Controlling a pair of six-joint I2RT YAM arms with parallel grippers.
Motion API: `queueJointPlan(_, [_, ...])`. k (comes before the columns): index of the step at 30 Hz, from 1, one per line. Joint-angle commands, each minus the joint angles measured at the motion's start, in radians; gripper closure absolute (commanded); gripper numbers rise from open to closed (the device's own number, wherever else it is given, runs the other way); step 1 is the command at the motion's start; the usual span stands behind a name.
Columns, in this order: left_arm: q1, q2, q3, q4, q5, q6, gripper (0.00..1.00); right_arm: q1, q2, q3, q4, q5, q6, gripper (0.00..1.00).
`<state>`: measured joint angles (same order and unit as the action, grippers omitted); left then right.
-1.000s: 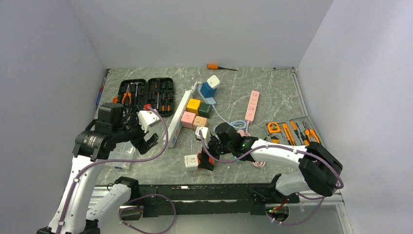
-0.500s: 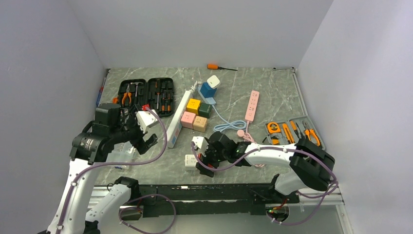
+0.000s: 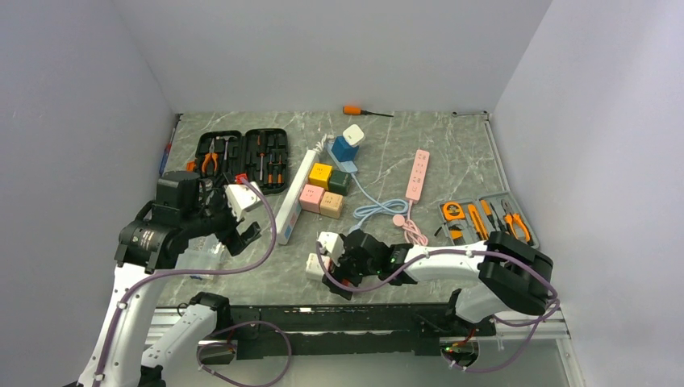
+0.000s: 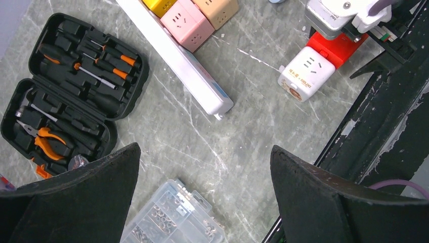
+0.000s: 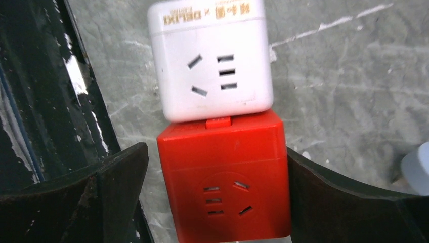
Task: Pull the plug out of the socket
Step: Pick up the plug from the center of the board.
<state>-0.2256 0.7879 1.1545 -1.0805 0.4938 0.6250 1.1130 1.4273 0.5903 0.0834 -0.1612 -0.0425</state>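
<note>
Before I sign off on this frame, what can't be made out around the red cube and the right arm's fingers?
- Right wrist view: whether the right fingers press the red cube; they flank it closely, contact unclear.
- Right wrist view: any prongs joining it to the white cube, hidden in the seam.
- Top view: the red cube, mostly covered by the right arm.
- Left wrist view: contents of the clear box, too small.

**Three Views, One Shared Pair of Cubes**

The top camera looked down from high behind the near edge, taking in the whole grey marbled table [image 3: 452, 153] from afar. The left wrist camera hung well above the table, facing down. In its view the open black plastic tool case [image 4: 109, 104] lay at 9 o'clock and the white plastic cube socket [image 4: 306, 74] at 2 o'clock. The right wrist camera sat very close, with that socket at 12 o'clock and the red plastic cube adapter [image 5: 222, 177] at 6 o'clock. Both wrist views shared these joined cubes.
</note>
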Motion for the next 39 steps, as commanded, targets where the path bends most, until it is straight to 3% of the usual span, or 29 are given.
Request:
queueJointPlan(1, [0.005, -0.009, 0.032, 0.024, 0.025, 0.025, 0.01, 0.022, -0.02, -0.033, 0.067, 0.078, 0.041, 0.04])
queueJointPlan(8, [0.005, -0.004, 0.037, 0.021, 0.028, 0.015, 0.01, 0.023, 0.03, -0.013, 0.111, 0.151, 0.068, 0.1])
queueJointPlan(18, [0.005, -0.006, 0.021, -0.008, 0.03, 0.038, 0.01, 0.045, 0.08, -0.039, 0.169, 0.196, 0.116, 0.41])
queueJointPlan(20, [0.005, -0.021, 0.01, 0.003, 0.043, 0.039, 0.01, 0.056, 0.097, -0.031, 0.16, 0.212, 0.125, 0.51])
queueJointPlan(23, [0.005, -0.039, 0.003, 0.022, 0.058, 0.047, 0.01, 0.082, 0.124, 0.0, 0.128, 0.223, 0.126, 0.75])
queueJointPlan(25, [0.005, -0.026, 0.021, -0.002, 0.079, 0.064, 0.01, 0.098, 0.139, 0.028, 0.09, 0.232, 0.127, 1.0])
queueJointPlan(29, [0.005, 0.03, 0.031, -0.093, 0.157, 0.093, 0.01, 0.117, 0.114, 0.106, -0.034, 0.253, 0.146, 1.0])
queueJointPlan(32, [0.005, 0.011, -0.011, -0.133, 0.266, 0.197, 0.01, 0.12, 0.025, 0.158, -0.116, 0.257, 0.165, 1.0])
queueJointPlan(37, [0.003, -0.282, -0.212, 0.183, 0.292, 0.227, 0.01, 0.111, -0.157, 0.226, -0.189, 0.215, 0.17, 1.0])
queueJointPlan(39, [0.003, -0.32, -0.232, 0.214, 0.308, 0.286, 0.01, 0.083, -0.202, 0.255, -0.212, 0.173, 0.194, 1.0])
